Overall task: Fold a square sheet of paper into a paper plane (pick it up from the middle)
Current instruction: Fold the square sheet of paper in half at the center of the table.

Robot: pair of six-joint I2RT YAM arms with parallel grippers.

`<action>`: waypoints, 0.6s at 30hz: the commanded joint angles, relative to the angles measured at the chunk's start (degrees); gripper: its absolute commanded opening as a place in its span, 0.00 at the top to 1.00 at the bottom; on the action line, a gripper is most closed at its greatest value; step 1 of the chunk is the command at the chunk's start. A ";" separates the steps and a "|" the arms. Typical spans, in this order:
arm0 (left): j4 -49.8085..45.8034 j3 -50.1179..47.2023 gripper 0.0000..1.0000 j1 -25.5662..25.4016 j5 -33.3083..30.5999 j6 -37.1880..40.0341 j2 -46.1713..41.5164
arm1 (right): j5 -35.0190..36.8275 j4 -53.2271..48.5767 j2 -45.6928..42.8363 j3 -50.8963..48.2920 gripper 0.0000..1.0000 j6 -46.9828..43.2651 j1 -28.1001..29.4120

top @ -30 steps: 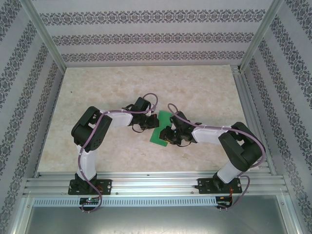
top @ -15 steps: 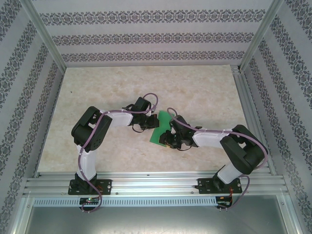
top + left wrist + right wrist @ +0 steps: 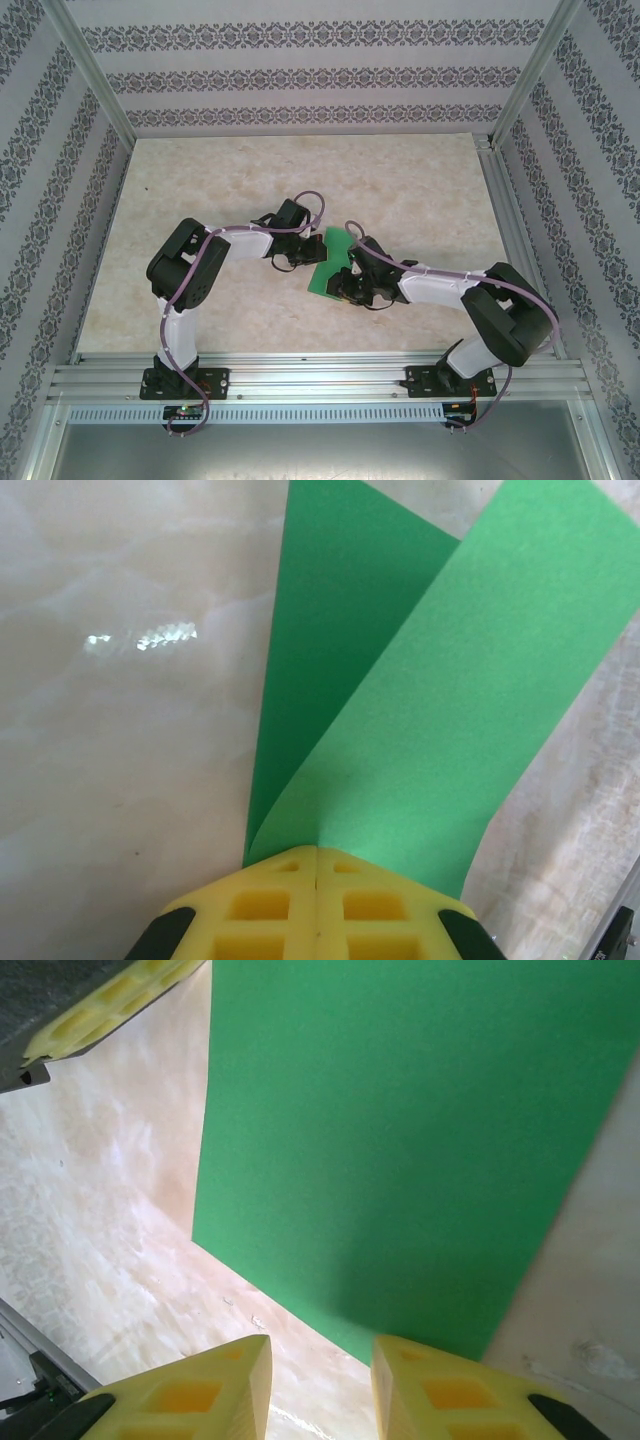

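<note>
— What is changed over the last second?

— The right arm (image 3: 440,287) is seen swung outward at the elbow, and the right pincer (image 3: 320,1365) is shifted slightly toward the near side. The far edge of the sheet of paper (image 3: 430,680) still looks straight when viewed from above, though one layer is seen lifted from the left wrist.

— How are the pincers set?

— The left pincer (image 3: 318,865) is closed tight on the sheet of paper at its bend. One layer is laid flat on the desk (image 3: 250,180) and the other is raised above it. The right pincer is held partly open with nothing gripped: bare desk is seen between its fingertips, and the sheet's edge lies just ahead.

— What is meant for the task?

— A first fold is judged to be under way but not yet creased. No dart shape is formed.

— What is found around it, and what is in the way?

— Both pincers are crowded together at mid-desk, on either side of the sheet, so a clash is to be guarded against. The patterned walls (image 3: 300,75) are kept well apart.
</note>
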 commanded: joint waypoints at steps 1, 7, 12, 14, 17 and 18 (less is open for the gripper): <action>-3.85 0.48 0.96 -1.27 -1.44 1.37 1.72 | -0.14 2.57 2.83 -2.24 0.68 1.06 0.39; -4.16 0.60 0.96 -1.38 -1.37 1.45 1.80 | 0.15 4.96 4.36 -4.96 0.69 2.18 0.22; -4.36 0.51 0.96 -1.36 -1.53 1.53 1.71 | -0.10 2.93 -1.06 -3.34 0.69 1.35 -0.74; -4.39 0.56 0.96 -1.36 -1.59 1.54 1.51 | 0.02 1.75 -3.65 -1.85 0.68 0.09 -1.66; -4.49 0.63 0.96 -1.36 -1.57 1.62 1.54 | -0.72 1.40 -5.39 0.14 0.68 -1.52 -4.54; -4.49 0.74 0.96 -1.36 -1.59 1.59 1.55 | -1.27 1.77 -5.23 0.59 0.68 -1.91 -5.48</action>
